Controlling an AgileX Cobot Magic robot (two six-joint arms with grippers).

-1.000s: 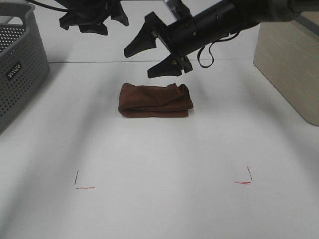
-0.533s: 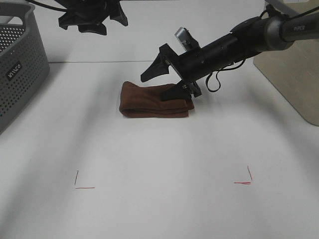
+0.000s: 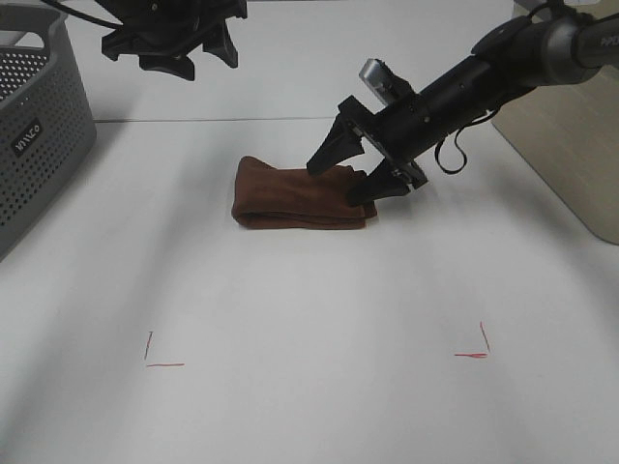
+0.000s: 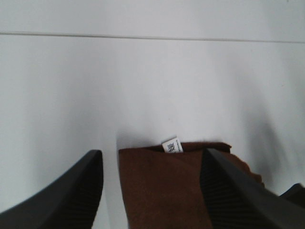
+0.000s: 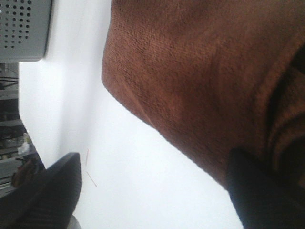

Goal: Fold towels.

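Observation:
The dark reddish-brown towel [image 3: 290, 195] lies folded into a thick flat bundle at the middle back of the white table [image 3: 309, 290]. My right gripper [image 3: 341, 178] is open and low at the towel's right end, one finger over its top and the other at its right edge. In the right wrist view the towel [image 5: 190, 71] fills the upper and right part of the frame, with bare table between the two fingers [image 5: 47, 200]. My left gripper [image 3: 169, 46] is open, high above the table's back left. In the left wrist view the towel [image 4: 167, 191] and its pale tag [image 4: 172, 145] show between the open fingers [image 4: 71, 200].
A grey perforated basket [image 3: 39, 116] stands at the left edge, and shows in the right wrist view [image 5: 24, 28]. A beige box [image 3: 566, 126] stands at the right. Two red corner marks [image 3: 162, 360] [image 3: 474, 350] lie on the table's front half.
My right gripper has come down from above the towel and settled, still open, at its right end. My left gripper has shifted slightly left. The towel has not moved.

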